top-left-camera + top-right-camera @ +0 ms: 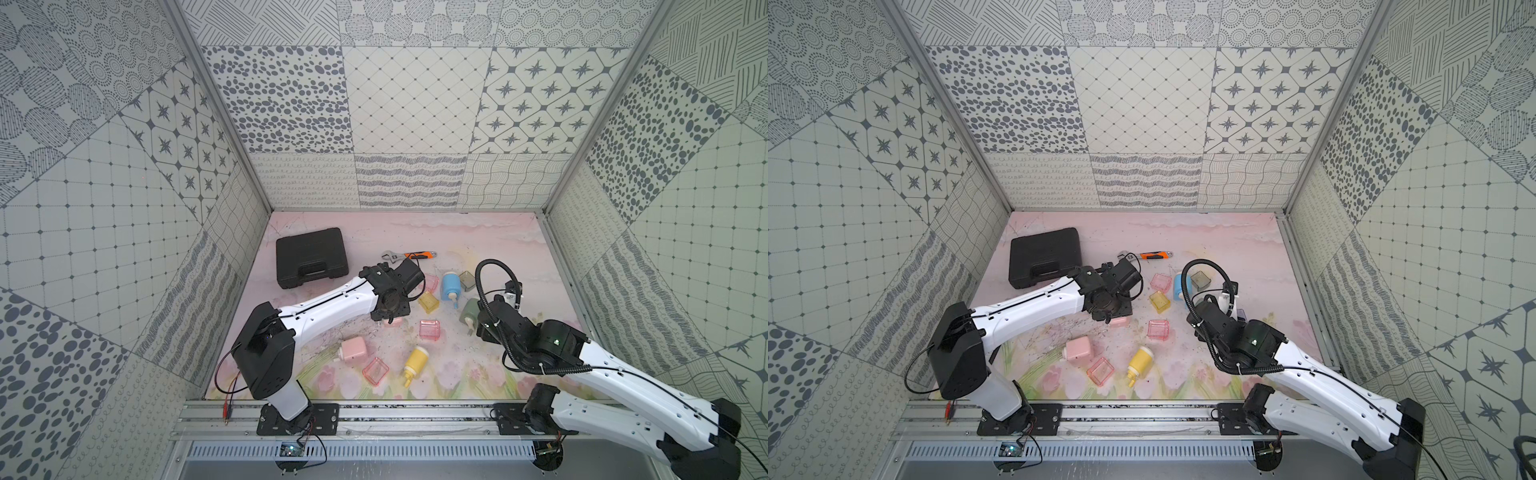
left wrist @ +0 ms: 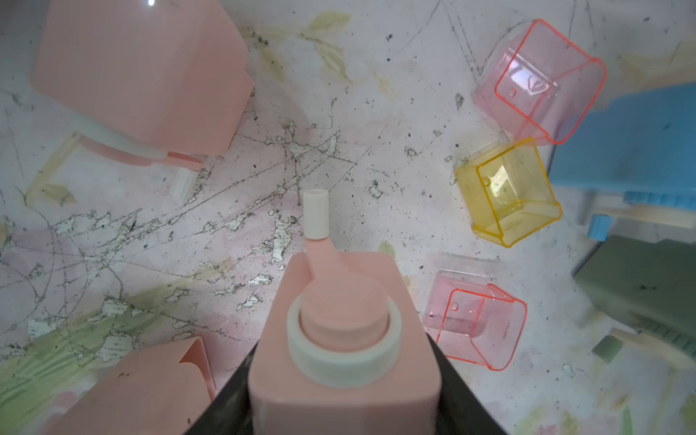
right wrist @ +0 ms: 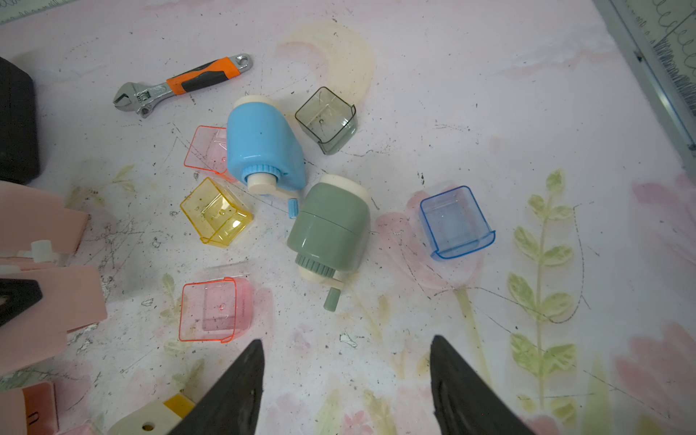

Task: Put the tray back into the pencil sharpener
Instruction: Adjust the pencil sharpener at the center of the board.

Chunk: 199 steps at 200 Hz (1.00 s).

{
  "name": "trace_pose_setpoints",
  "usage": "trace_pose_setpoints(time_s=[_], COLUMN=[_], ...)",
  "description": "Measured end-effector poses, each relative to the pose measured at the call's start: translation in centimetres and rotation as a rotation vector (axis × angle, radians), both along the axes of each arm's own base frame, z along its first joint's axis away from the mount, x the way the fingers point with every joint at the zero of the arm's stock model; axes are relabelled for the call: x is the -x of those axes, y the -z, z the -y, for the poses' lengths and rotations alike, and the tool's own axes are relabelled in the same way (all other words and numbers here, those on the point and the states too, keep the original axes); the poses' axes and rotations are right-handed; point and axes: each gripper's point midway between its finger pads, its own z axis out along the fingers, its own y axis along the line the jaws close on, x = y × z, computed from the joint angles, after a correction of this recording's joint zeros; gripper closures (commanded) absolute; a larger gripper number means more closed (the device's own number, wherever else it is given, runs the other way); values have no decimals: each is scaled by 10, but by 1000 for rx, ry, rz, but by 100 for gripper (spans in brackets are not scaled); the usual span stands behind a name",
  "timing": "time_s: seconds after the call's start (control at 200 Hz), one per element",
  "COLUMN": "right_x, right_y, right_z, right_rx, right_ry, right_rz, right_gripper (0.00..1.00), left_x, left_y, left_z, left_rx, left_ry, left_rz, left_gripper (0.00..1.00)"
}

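Pink plastic pencil sharpener clamped in your left fingers.
Your right fingers stand wide apart and empty above the table; a clear pink plastic tray lies on it just beside the sharpener.

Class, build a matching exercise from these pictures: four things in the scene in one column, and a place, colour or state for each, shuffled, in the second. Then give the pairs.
1 pink sharpener
2 blue tray
3 wrench
4 yellow tray

A between two pink trays
B orange-and-black handle
C clamped in the left gripper
D beside the green sharpener

Pairs: 1-C, 2-D, 3-B, 4-A
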Motion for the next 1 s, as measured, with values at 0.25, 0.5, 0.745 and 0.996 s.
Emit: trace_pose_setpoints(time_s=[0.25, 0.5, 0.745, 0.996], right_x=[-4, -5, -3, -2], right_y=[-15, -17, -16, -17], right_z=[-4, -3, 0, -2], right_rx=[11, 25, 37, 31], right_ry=[-28, -32, -33, -47], right_rz=[26, 27, 18, 18], right_gripper=[29, 29, 28, 25], left_x=[4, 5, 8, 8], left_y=[20, 38, 53, 55], left_z=[-4, -9, -9, -7], left_rx=[-29, -65, -74, -62], left_ry=[-298, -488, -577, -607], left_rz=[-56, -80, -107, -112], left_gripper=[82, 78, 55, 18])
